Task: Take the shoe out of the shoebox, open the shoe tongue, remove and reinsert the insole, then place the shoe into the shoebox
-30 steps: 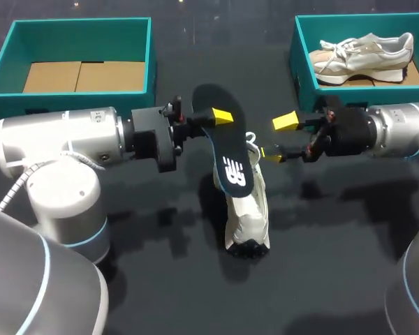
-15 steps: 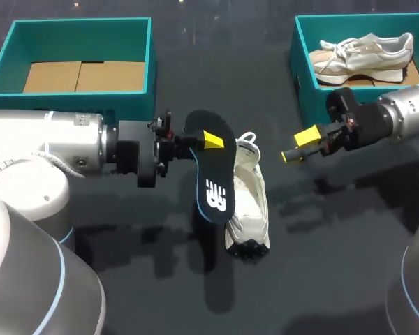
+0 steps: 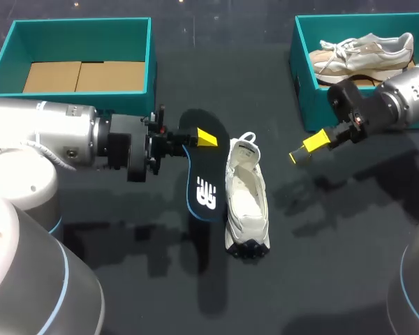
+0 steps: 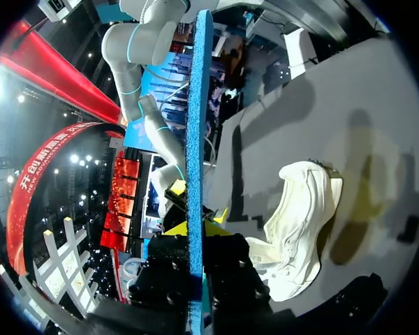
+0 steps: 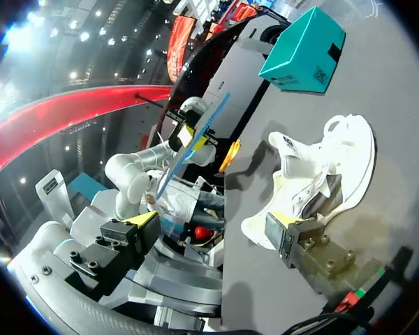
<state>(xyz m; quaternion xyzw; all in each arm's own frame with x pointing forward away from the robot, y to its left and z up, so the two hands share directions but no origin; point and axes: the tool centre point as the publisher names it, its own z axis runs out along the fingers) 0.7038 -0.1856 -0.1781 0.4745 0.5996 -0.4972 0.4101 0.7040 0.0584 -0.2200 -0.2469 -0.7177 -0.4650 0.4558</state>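
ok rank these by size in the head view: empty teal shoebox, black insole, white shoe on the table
1. empty teal shoebox
2. white shoe and black insole look alike in size; insole is raised nearer the camera

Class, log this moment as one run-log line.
left hand: shut on insole | right hand: open | shoe: on table | step: insole out

A white logo mark point(image 3: 205, 193) sat on the insole point(image 3: 201, 164) pinched in the left gripper point(image 3: 199, 139) — no lettering could be read.

Insole point(image 3: 204, 178) just left of the shoe point(image 3: 246, 202); left box point(image 3: 80, 38) and right box point(image 3: 306, 84) at far corners.
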